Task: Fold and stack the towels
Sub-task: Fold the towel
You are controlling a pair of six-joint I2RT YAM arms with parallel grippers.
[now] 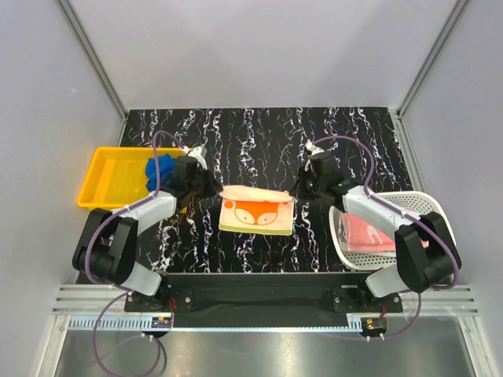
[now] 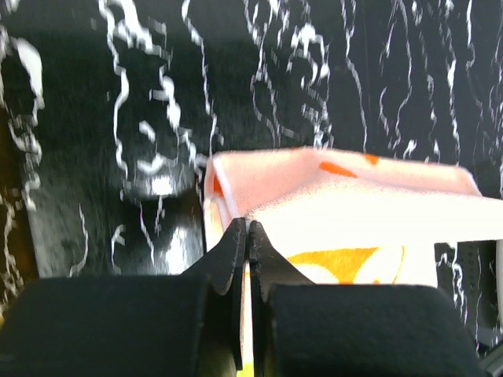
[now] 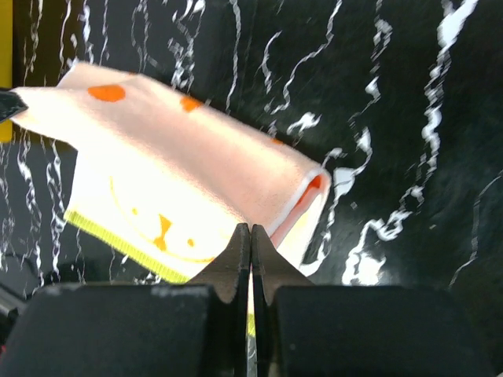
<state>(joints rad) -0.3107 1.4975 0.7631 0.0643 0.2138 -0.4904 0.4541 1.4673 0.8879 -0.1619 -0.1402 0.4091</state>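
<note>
Holding the fox-print towel (image 1: 255, 214) mid-fold at centre of the surface (image 1: 259, 133), you've got both sides pinched: left pincer (image 1: 211, 187) closed on its 9 o'clock edge, right pincer (image 1: 299, 188) closed on its 3 o'clock edge. Risk, imo: arms travelling unevenly would skew the fold or tug a corner free, esp. w/ so little cloth in each grip. Wrist cams show the jaws nipped tight on cloth; top cam can't. Only top cam shows the blue towel (image 1: 159, 167) in the yellow tray (image 1: 110, 184) at 9 and the pink towel (image 1: 365, 234) in the basket (image 1: 424, 206) at 4.
</note>
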